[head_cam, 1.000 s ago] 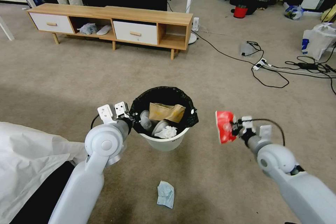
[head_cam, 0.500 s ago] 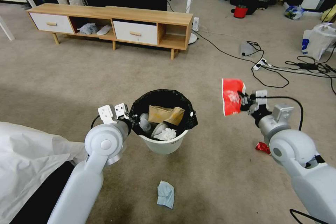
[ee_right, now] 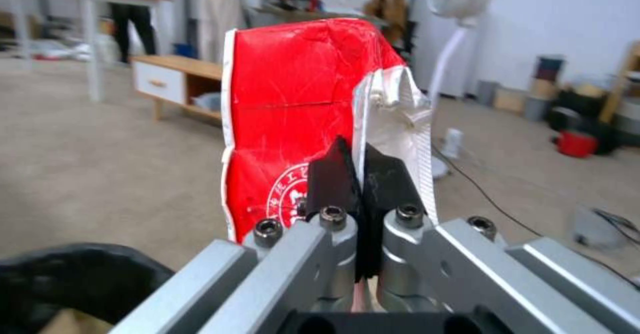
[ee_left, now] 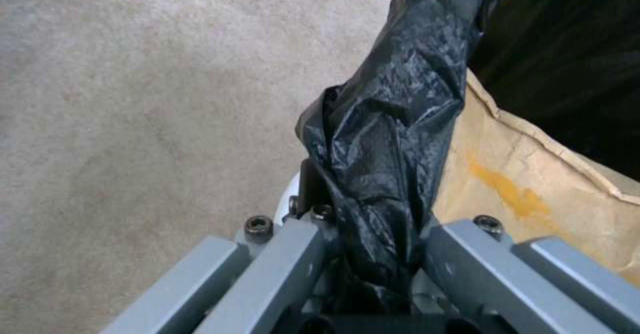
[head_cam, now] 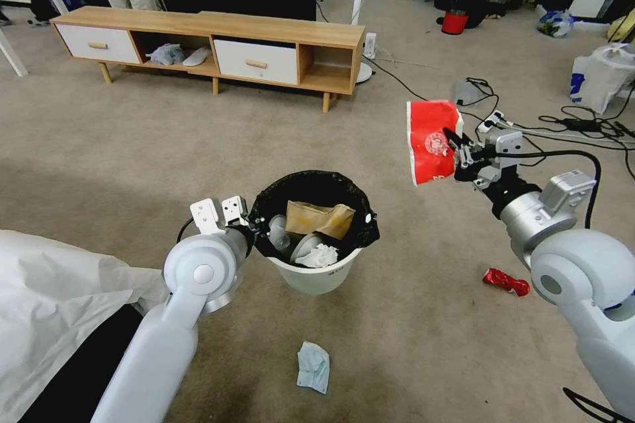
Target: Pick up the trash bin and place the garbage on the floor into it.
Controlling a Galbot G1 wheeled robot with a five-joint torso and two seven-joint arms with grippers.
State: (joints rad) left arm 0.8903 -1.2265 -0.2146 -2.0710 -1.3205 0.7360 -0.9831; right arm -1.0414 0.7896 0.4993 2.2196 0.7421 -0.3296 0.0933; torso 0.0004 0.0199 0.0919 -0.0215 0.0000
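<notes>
The trash bin (head_cam: pixel 315 275), white with a black bag over its rim (ee_left: pixel 393 138), hangs above the carpet with my left gripper (head_cam: pixel 254 221) shut on its left rim. Inside lie a brown paper bag (head_cam: pixel 317 218), a crumpled tissue (head_cam: pixel 320 255) and a clear bottle (head_cam: pixel 278 231). To the right of the bin and higher, my right gripper (head_cam: pixel 456 145) is shut on a red-white packet (head_cam: pixel 428 140), seen close in the right wrist view as the packet (ee_right: pixel 293 118). A light blue mask (head_cam: pixel 313 366) and a red wrapper (head_cam: pixel 506 281) lie on the floor.
A wooden TV bench (head_cam: pixel 211 46) stands across the back. Cables and a power strip (head_cam: pixel 493 120) run over the carpet at the right, beside a white shopping bag (head_cam: pixel 598 82). A red bucket (head_cam: pixel 454 22) stands far back. White cloth (head_cam: pixel 53 304) covers the lower left.
My right gripper has risen with the red-white packet and now holds it higher than the bin's rim. The red wrapper on the floor has come into sight. The bin barely moved.
</notes>
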